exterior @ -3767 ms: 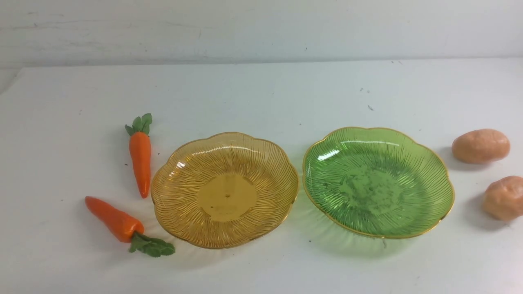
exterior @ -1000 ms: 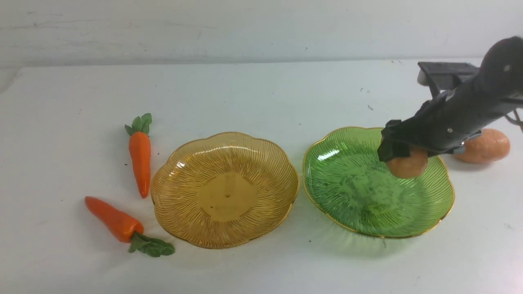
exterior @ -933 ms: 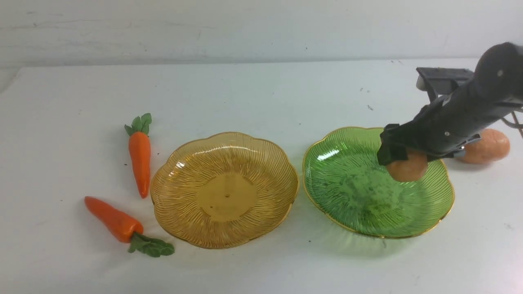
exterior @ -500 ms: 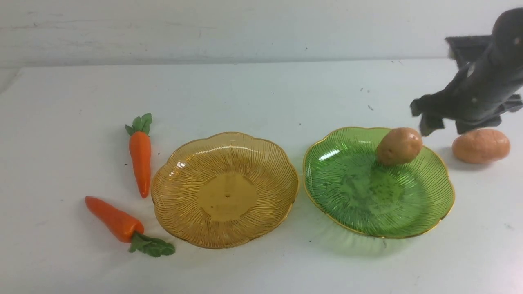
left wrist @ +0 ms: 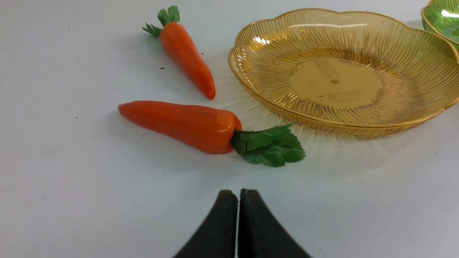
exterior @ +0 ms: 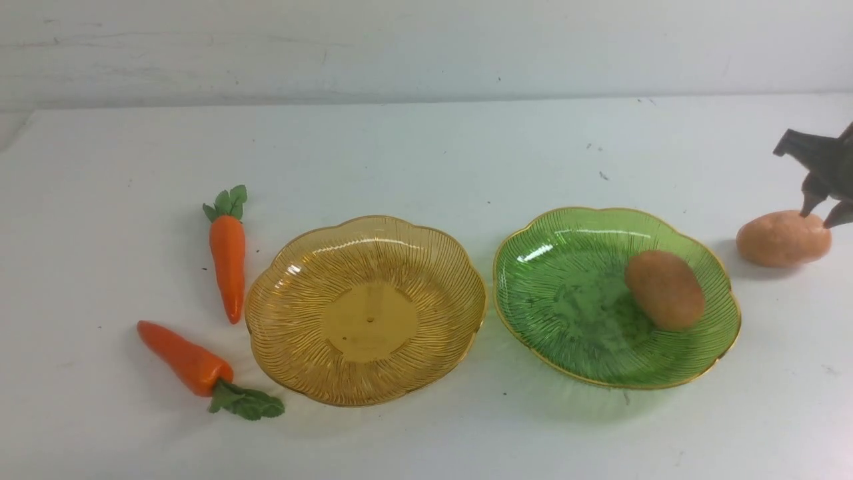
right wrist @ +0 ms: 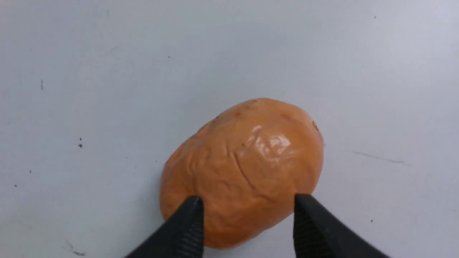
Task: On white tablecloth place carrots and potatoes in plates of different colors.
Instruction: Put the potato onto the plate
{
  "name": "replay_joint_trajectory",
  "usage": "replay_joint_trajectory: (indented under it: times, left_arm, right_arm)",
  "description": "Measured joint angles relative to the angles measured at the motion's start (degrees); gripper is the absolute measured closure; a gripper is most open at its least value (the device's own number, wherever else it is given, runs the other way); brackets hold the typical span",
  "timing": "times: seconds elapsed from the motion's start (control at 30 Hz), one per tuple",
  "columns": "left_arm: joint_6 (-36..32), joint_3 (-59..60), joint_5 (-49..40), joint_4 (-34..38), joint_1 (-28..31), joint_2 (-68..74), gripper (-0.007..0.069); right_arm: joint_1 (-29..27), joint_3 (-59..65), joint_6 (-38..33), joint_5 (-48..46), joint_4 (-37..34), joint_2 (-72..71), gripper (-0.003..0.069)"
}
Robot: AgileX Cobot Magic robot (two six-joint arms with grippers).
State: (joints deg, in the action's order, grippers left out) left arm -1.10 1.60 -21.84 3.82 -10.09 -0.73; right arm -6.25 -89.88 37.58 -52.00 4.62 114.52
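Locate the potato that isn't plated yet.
Front view, far right: the loose potato lies on the white tablecloth, just right of the green plate and apart from it, with the right gripper over its right end, jaws apart.

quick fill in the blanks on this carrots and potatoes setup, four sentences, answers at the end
One tan-brown oval toy potato lies in the translucent ribbed ____ plate.
Both glossy orange toy carrots lie on the white tablecloth, to the robot's ____ of the amber-yellow ribbed plate.
The second potato sits between the fingers of the ____ gripper.
The left gripper is ____.

Missing words: green; left; right; shut
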Motion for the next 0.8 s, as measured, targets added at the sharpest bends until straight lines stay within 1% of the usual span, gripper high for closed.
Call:
replay_joint_trajectory:
  times: [0.07, 0.2, 0.27, 0.3, 0.33, 0.4, 0.53, 0.6, 0.63, 0.7, 0.73, 0.77, 0.8]
  left_arm:
    - [0.0, 0.0, 0.0, 0.0, 0.0, 0.0, 0.0628]
    - [0.0, 0.0, 0.0, 0.0, 0.0, 0.0, 0.0628]
    - [0.0, 0.0, 0.0, 0.0, 0.0, 0.0, 0.0628]
    - [0.0, 0.0, 0.0, 0.0, 0.0, 0.0, 0.0628]
    - [0.0, 0.0, 0.0, 0.0, 0.0, 0.0, 0.0628]
    - [0.0, 0.0, 0.0, 0.0, 0.0, 0.0, 0.0628]
    - [0.0, 0.0, 0.0, 0.0, 0.0, 0.0, 0.0628]
    - [0.0, 0.0, 0.0, 0.0, 0.0, 0.0, 0.0628]
    - [0.0, 0.0, 0.0, 0.0, 0.0, 0.0, 0.0628]
    - [0.0, 0.0, 0.0, 0.0, 0.0, 0.0, 0.0628]
    - [0.0, 0.0, 0.0, 0.0, 0.0, 0.0, 0.0628]
    - [0.0, 0.0, 0.0, 0.0, 0.0, 0.0, 0.0628]
    - [0.0, 0.0, 0.0, 0.0, 0.0, 0.0, 0.0628]
  right_arm:
    - [0.0, -0.1, 1.4, 0.6, -0.1, 0.4, 0.0333]
    - [0.0, -0.1, 4.4, 2.2, -0.1, 1.3, 0.0150]
    - [0.0, -0.1, 5.2, 2.6, -0.1, 1.7, 0.0111]
    - [0.0, -0.1, 5.8, 2.9, -0.1, 2.3, 0.0076]
    - [0.0, -0.1, 7.4, 3.7, -0.1, 3.5, 0.0025]
    - [0.0, -0.9, 10.3, 4.4, -0.4, 6.4, -0.0019]
    - [0.0, -3.3, 12.2, 5.7, -1.6, 9.8, -0.0031]
    - [0.0, -3.6, 12.3, 5.2, -1.7, 10.8, -0.0017]
    - [0.0, -3.7, 12.1, 4.7, -1.7, 11.0, 0.0012]
    - [0.0, -4.6, 9.8, 2.7, -1.8, 11.1, 0.0138]
    - [0.0, -4.8, 9.5, 2.5, -1.8, 11.1, 0.0166]
    - [-0.1, -6.2, 6.6, 0.5, -2.0, 10.6, 0.0199]
    - [-0.1, -7.7, 3.8, -1.4, -2.2, 10.1, 0.0192]
